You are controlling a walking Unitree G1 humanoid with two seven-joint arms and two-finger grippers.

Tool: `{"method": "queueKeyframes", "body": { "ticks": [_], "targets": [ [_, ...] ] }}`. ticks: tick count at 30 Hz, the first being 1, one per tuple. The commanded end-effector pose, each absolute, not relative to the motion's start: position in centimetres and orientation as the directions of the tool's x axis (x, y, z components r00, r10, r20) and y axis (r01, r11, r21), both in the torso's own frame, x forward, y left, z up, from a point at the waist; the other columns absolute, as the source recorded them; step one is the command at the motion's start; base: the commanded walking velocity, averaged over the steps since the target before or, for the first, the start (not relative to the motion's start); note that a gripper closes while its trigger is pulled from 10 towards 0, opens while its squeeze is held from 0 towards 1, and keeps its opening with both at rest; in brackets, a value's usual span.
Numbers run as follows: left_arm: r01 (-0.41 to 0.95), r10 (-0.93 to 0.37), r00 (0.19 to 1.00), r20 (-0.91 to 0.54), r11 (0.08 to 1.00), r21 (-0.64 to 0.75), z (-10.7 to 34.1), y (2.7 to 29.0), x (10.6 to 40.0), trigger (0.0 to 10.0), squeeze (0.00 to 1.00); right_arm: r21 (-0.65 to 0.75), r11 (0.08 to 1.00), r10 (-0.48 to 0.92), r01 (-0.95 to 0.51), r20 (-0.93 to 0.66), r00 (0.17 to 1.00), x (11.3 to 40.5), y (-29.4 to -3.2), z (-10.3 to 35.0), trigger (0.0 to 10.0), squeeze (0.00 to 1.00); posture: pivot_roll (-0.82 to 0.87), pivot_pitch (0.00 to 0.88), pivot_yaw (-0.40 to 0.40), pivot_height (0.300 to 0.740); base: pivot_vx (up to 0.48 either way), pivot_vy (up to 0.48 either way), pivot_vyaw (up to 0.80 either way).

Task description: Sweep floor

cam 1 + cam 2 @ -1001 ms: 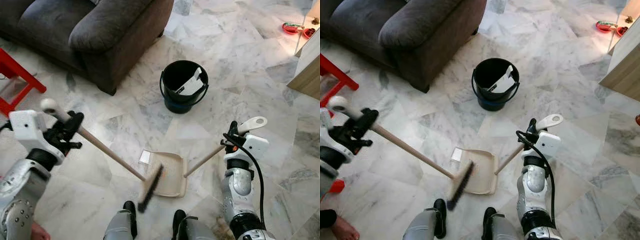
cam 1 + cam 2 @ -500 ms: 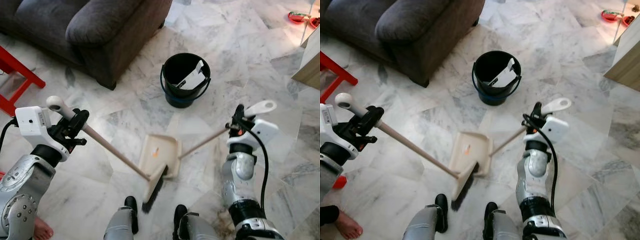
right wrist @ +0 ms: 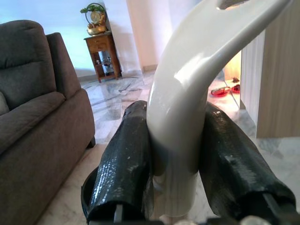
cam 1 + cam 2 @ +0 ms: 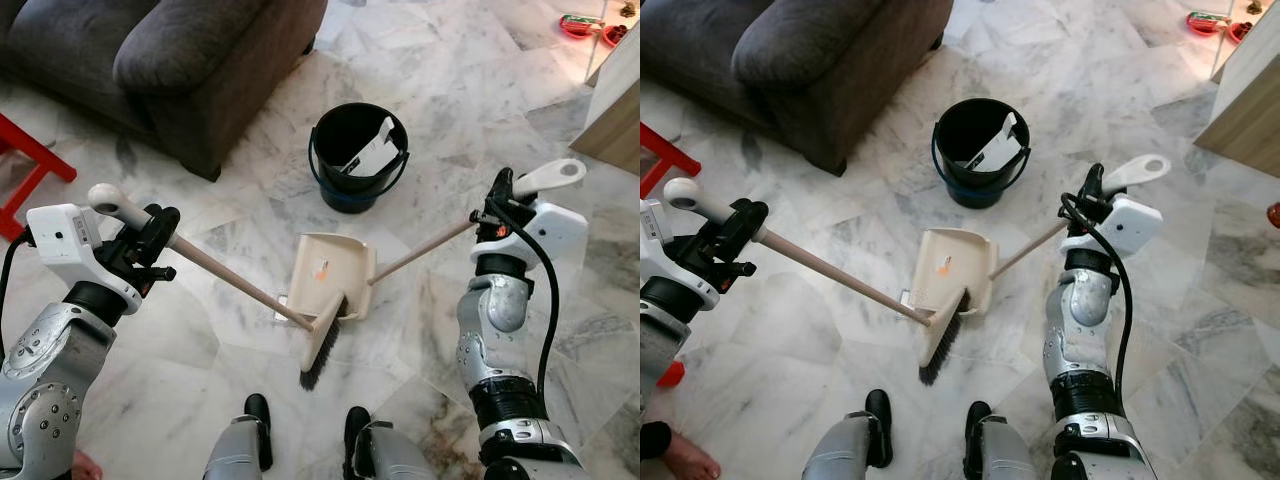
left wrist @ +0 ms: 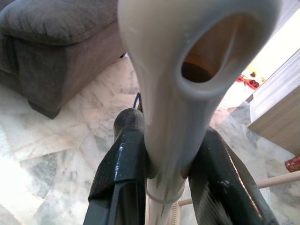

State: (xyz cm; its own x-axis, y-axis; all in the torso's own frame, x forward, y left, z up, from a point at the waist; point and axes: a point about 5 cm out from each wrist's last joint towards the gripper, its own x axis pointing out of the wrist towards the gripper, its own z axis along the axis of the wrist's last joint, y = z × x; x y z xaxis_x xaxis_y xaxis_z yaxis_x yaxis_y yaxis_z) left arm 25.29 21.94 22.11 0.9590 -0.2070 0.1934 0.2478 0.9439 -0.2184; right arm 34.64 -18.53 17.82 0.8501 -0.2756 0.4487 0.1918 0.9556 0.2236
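Note:
My left gripper (image 4: 158, 243) is shut on the wooden handle of a broom (image 4: 235, 284); its dark bristle head (image 4: 322, 342) rests on the marble floor at the near lip of a beige dustpan (image 4: 333, 272). A small orange scrap (image 4: 321, 267) lies inside the pan. My right gripper (image 4: 497, 205) is shut on the dustpan's long handle (image 4: 420, 250), near its white grip (image 4: 550, 176). Both wrist views show the black fingers (image 5: 123, 159) (image 3: 126, 159) clamped on a white grip. A black bucket (image 4: 357, 158) with white paper in it stands just beyond the pan.
A dark grey sofa (image 4: 170, 70) fills the far left. A red stool (image 4: 40, 165) stands at the left edge. A wooden cabinet (image 4: 620, 110) is at the far right, with red bowls (image 4: 585, 25) beyond it. My feet (image 4: 258, 415) are on the floor below the broom.
The dustpan has been lifted and drawn toward the bucket by my right gripper. The broom head has followed it forward, and the scrap now lies inside the pan.

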Motion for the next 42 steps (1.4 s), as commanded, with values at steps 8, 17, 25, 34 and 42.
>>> {"method": "queueKeyframes", "body": {
  "ticks": [8,17,25,34,42],
  "targets": [
    [0.134,-0.1,0.964,0.247,0.983,-0.125,23.4,24.0,24.8,10.0,0.0,0.165,0.962,-0.271,0.217,0.508,0.817,35.0,-19.1,19.6,10.0,0.0,0.21,0.269,-0.041,0.74,0.0,0.0,0.0],
    [0.093,-0.041,0.924,0.379,0.988,-0.12,26.8,24.8,25.0,10.0,0.0,0.156,0.955,-0.297,0.253,0.514,0.805,35.4,-19.7,20.1,10.0,0.0,0.22,0.272,-0.052,0.74,0.0,0.0,0.0],
    [0.118,-0.077,0.949,0.305,0.986,-0.121,25.2,24.5,24.6,10.0,0.0,0.011,0.961,-0.241,0.278,0.53,0.813,35.0,-19.4,19.1,10.0,0.0,0.22,0.299,-0.055,0.74,0.0,0.0,0.0],
    [0.13,-0.092,0.96,0.265,0.983,-0.127,24.4,24.4,24.2,10.0,0.0,-0.068,0.946,-0.249,0.316,0.471,0.846,34.4,-19.5,16.3,10.0,0.0,0.23,0.325,-0.053,0.74,0.0,0.0,0.0],
    [0.143,-0.109,0.963,0.248,0.982,-0.123,24.3,24.3,23.8,10.0,0.0,-0.1,0.936,-0.264,0.337,0.437,0.86,33.8,-19.7,14.6,10.0,0.0,0.24,0.347,-0.044,0.74,0.0,0.0,0.0]
  ]
}}
